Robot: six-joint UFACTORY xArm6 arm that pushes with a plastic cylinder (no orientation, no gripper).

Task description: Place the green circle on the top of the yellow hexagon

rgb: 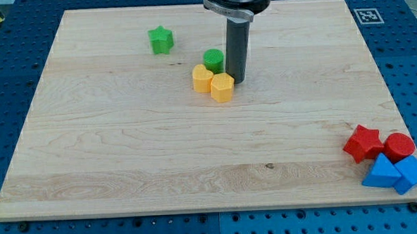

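Observation:
The green circle (213,59) sits just above the middle of the board, touching the upper edge of the two yellow blocks. The yellow hexagon (222,87) lies just below and to the right of it. A yellow heart-shaped block (202,79) touches the hexagon's left side. My tip (236,80) stands right beside the green circle on its right and against the hexagon's upper right edge.
A green star (161,40) lies at the upper left. At the lower right corner are a red star (363,143), a red circle (399,146) and two blue blocks (394,172). The wooden board (125,149) rests on a blue perforated table.

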